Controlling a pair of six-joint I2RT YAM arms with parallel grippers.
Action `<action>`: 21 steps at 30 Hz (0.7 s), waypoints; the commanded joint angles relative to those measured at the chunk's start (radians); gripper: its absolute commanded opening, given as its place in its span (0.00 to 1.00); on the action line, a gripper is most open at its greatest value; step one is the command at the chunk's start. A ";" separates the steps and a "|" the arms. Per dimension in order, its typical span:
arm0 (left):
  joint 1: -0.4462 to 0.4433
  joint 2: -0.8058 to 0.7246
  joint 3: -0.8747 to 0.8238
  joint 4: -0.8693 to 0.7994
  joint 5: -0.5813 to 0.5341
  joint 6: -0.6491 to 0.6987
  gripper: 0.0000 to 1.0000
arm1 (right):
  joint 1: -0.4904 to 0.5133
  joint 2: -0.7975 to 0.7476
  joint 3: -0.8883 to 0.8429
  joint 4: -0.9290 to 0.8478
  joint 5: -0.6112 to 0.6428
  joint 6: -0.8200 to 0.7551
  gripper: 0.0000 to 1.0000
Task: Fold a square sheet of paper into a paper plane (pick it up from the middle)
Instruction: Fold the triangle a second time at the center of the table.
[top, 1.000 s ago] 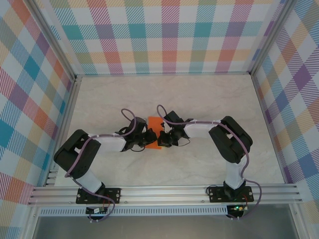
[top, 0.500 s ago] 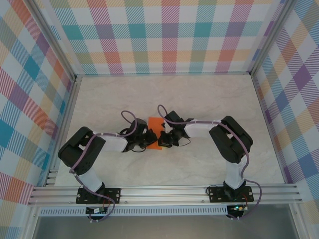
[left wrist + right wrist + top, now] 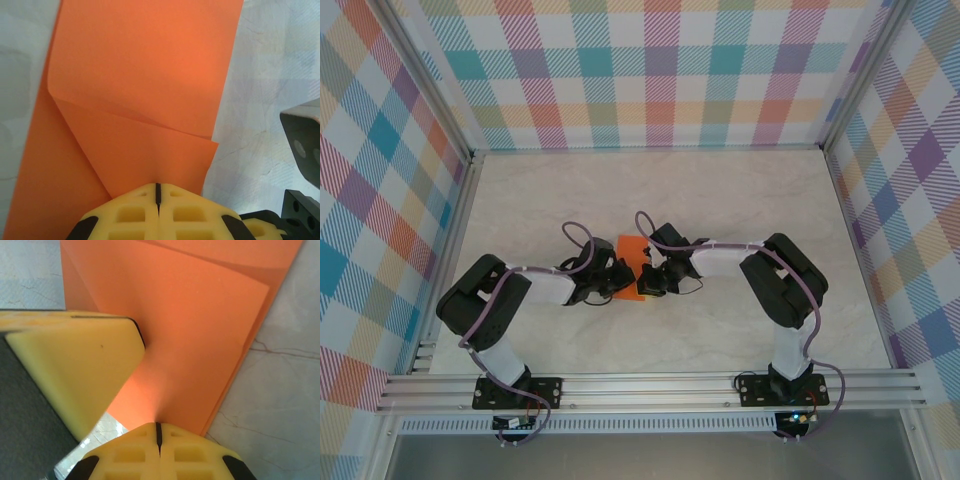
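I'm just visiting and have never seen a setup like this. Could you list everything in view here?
square sheet of paper: one, bright orange, partly folded, mid-table between the grippers
table: one, pale marbled, floor of the enclosure
walls: three, pastel plaid, back and both sides
metal rail: one, silver, near edge, carrying the arm bases
cables: two, purple, one looping along each arm
left arm: one, black and white, reaching in from the left
right arm: one, black and white, reaching in from the right
left gripper: one, yellow fingers, shut, tips at the paper
right gripper: one, yellow fingers, shut, tips at the paper
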 commanded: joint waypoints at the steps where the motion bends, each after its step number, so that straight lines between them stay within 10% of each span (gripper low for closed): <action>1: 0.068 0.039 -0.012 -0.030 -0.112 0.043 0.04 | 0.011 0.060 -0.094 -0.252 0.094 -0.034 0.00; 21: 0.191 0.073 0.050 -0.103 -0.155 0.137 0.04 | 0.011 0.038 -0.128 -0.259 0.108 -0.040 0.00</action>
